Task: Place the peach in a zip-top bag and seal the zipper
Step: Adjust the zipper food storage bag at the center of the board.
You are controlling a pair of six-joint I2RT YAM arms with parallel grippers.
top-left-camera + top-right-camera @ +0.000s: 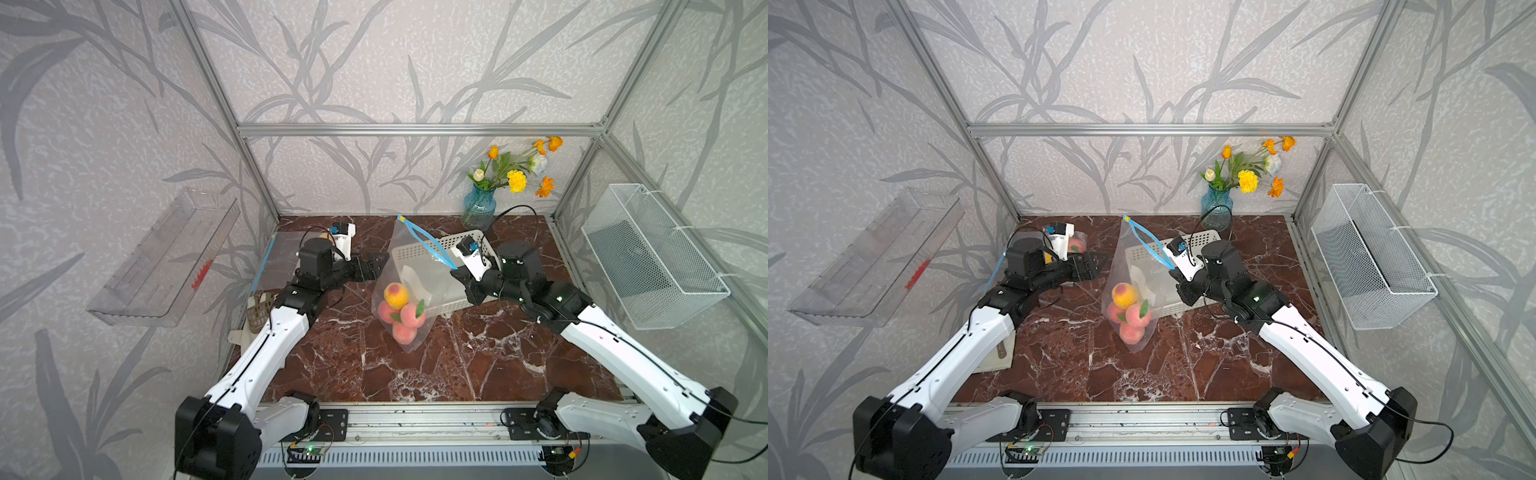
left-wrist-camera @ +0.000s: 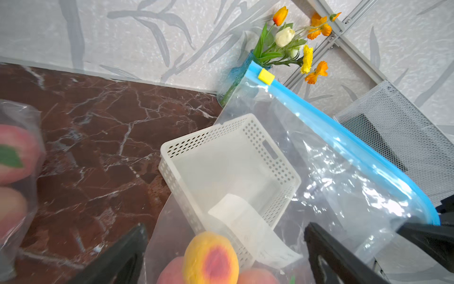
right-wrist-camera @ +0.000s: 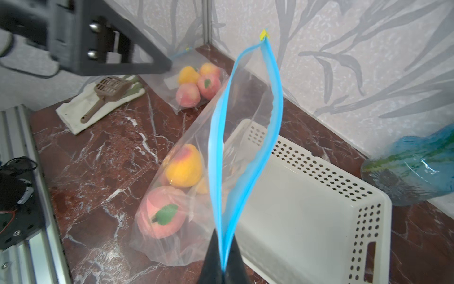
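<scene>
The brown marble table [image 1: 353, 365] is bare at its near edge. Further in, the clear bag [image 1: 405, 266] rests its lower end on the table, and four peaches sit inside at the bottom: a yellow peach [image 1: 395, 295] on top of three pink peaches [image 1: 411, 316]. The bag slants up and away from there. The right claw [image 3: 223, 236] is clamped tight on the near end of the blue zipper strip [image 3: 270, 110] and holds the bag's mouth in the air. The two sides of the strip gape apart, and the yellow slider [image 3: 264, 35] sits at the far end. The left claw [image 2: 226, 228] has its jaws spread wide and holds nothing, just beside the bag. Behind the bag a white basket [image 3: 307, 209] stands upright. Off to the left lie a cloth [image 3: 73, 115] with a brown scoop [image 3: 108, 88] on it. In the far left corner a second bag [image 3: 172, 81] holds more peaches. A blue vase [image 1: 478, 208] of flowers [image 1: 517, 180] stands by the back wall.
</scene>
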